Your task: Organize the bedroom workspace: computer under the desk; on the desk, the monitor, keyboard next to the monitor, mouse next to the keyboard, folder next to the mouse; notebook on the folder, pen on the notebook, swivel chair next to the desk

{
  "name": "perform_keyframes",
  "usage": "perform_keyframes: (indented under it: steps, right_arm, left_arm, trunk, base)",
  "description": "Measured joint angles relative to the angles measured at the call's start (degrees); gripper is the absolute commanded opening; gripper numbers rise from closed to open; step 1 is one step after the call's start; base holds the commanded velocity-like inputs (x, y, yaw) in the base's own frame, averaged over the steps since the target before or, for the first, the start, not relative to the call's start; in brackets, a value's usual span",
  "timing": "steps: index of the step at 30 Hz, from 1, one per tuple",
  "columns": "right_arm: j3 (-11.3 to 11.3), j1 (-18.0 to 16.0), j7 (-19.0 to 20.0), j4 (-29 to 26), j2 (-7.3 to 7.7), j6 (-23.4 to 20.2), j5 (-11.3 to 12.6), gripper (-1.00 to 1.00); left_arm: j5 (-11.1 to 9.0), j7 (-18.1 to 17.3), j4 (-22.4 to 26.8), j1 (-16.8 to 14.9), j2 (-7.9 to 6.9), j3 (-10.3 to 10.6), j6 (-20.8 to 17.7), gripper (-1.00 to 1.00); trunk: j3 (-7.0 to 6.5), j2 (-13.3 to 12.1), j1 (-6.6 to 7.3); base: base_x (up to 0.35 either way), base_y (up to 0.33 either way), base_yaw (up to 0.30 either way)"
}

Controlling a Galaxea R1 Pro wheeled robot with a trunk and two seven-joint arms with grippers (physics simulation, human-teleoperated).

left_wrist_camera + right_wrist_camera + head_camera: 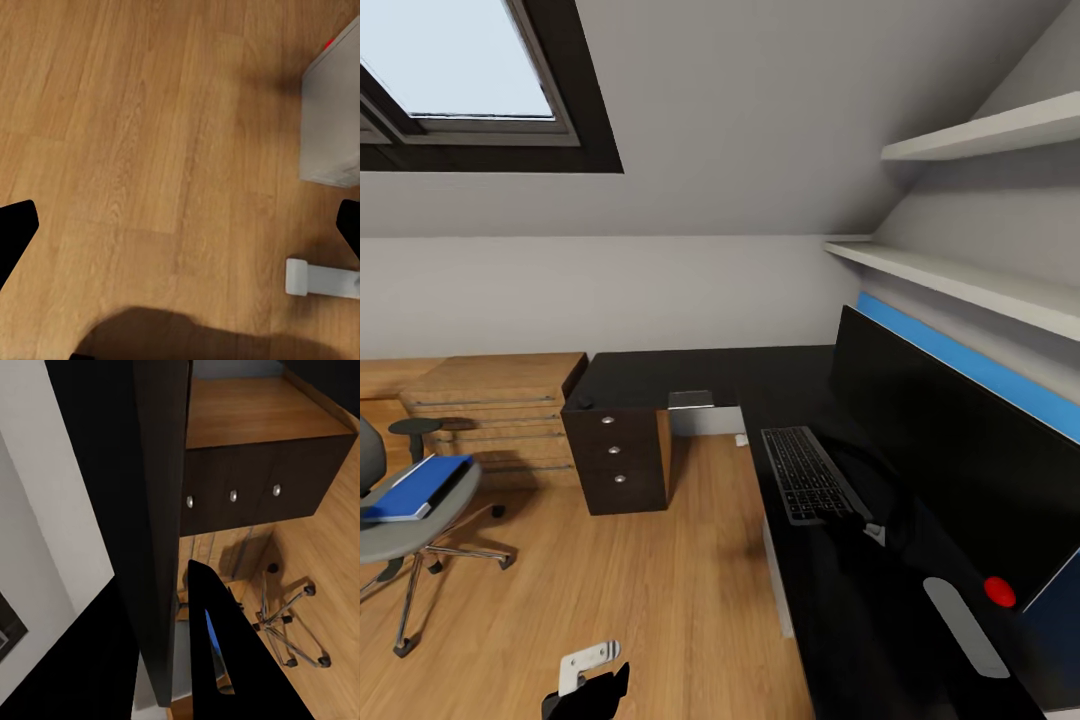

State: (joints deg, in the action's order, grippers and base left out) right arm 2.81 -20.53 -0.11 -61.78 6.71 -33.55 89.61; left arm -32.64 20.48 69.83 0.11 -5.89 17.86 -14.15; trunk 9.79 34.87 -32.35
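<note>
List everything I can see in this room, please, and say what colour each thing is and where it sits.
L-shaped desk: one, black top, along the back and right walls.
Three-drawer unit: one, black with silver knobs, under the desk.
Wide flat monitor: one, black, on the desk at right.
Slim keyboard: one, black, on the desk beside the monitor.
Swivel chair: one, grey seat, chrome base, on the floor at left.
Flat folder: one, bright blue, on the chair seat.
Wall shelves: two, white, upper right.
Skylight: one, dark frame, upper left.
Left gripper: black fingers apart, over wooden floor.
</note>
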Motion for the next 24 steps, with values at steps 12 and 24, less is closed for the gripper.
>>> perform_keyframes:
  steps: [12,24]
  right_arm:
    - [0.0,0.0,0.0,0.0,-0.01,0.0,0.0,-1.0]
    - [0.0,0.0,0.0,0.0,0.01,0.0,-0.1,-1.0]
  left_arm:
    - [0.1,-0.1,-0.3,0.0,-0.12,0.0,0.1,1.0]
    - [0.1,0.0,-0.3,0.0,-0.12,-0.1,0.0,1.0]
  trunk:
    - [0.0,0.0,0.0]
    - [0.0,0.0,0.0]
  base:
    - [-0.069,-0.045,0.0]
    - [-0.095,-0.057,0.0]
